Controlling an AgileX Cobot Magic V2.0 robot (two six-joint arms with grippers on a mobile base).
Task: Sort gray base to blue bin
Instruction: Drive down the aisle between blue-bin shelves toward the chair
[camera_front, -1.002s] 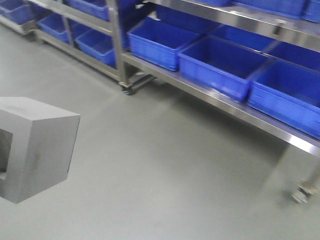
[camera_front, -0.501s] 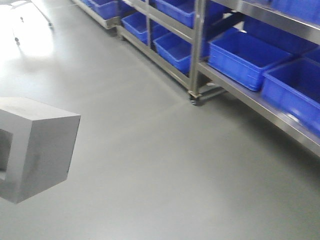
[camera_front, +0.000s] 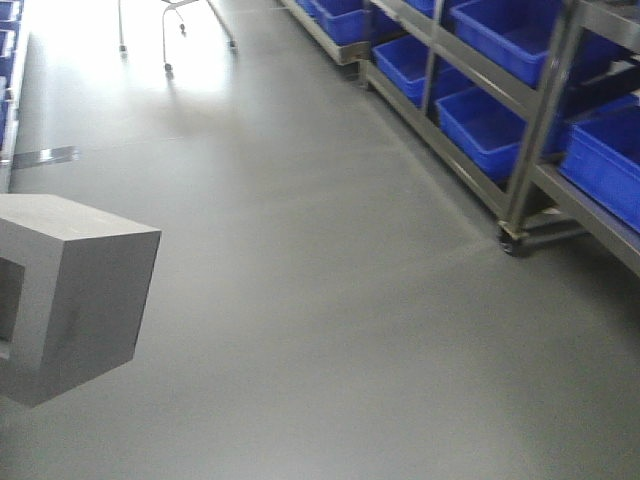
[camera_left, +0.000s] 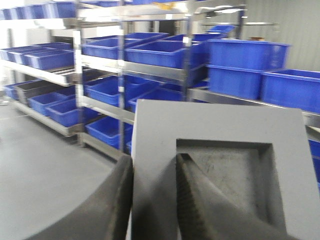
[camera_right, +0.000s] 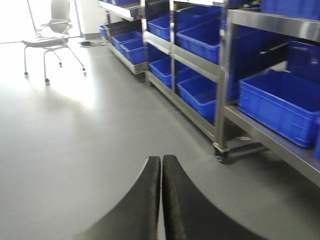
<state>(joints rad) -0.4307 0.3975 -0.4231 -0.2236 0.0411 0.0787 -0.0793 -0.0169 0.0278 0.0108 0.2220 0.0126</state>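
The left gripper clamps one wall of the base — one finger in the recess, one outside — holding it up off the floor. The right gripper is empty, fingers pressed together. Blue bins sit on the rack, well apart from the base.

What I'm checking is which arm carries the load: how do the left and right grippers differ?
The left gripper is shut on the gray base, one finger in its recess and one outside the wall; the right gripper is shut on nothing, its fingers pressed together. The left gripper faces the gray base; the right gripper faces bare floor. Both have dark curved fingers.
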